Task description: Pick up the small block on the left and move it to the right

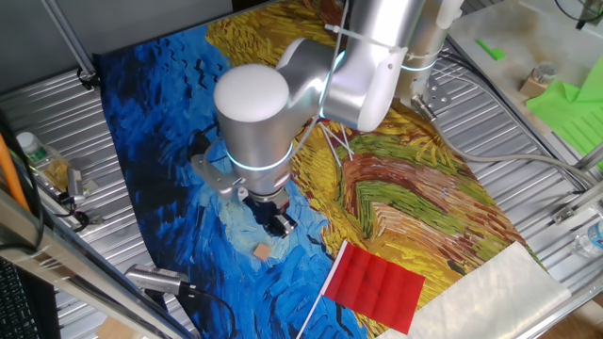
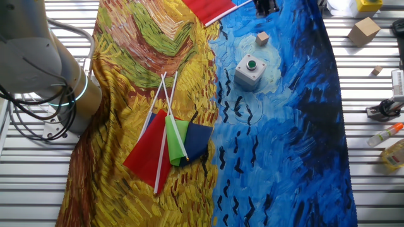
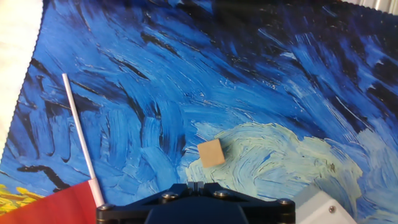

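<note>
Black gripper (image 3: 194,208) body fills the bottom edge of the hand view; the fingertips are hidden there, so I cannot tell how wide they stand. Just above it, at about 12 o'clock, the small tan wooden cube (image 3: 211,153) lies apart from it on the blue painted cloth (image 3: 249,74), with its edges turned slightly. It has no long axis. At 8 o'clock lies a red flag (image 3: 53,208) with a white stick.
</note>
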Robot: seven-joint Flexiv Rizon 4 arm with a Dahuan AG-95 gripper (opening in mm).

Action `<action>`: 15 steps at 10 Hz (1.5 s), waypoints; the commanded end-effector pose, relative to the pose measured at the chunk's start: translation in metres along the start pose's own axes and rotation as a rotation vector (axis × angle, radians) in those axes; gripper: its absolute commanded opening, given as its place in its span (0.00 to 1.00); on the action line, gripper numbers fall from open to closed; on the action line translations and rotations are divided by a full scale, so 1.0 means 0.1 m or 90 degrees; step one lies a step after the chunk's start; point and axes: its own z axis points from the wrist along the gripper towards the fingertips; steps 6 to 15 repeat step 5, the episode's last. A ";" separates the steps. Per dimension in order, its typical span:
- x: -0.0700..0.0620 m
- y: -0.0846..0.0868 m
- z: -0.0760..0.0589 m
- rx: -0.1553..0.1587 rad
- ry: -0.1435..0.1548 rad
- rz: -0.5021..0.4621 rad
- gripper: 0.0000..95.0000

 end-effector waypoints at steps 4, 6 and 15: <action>0.01 0.01 0.01 -0.007 0.003 0.008 0.00; 0.01 0.01 0.01 -0.007 0.003 0.008 0.00; 0.01 0.01 0.01 -0.007 0.003 0.008 0.00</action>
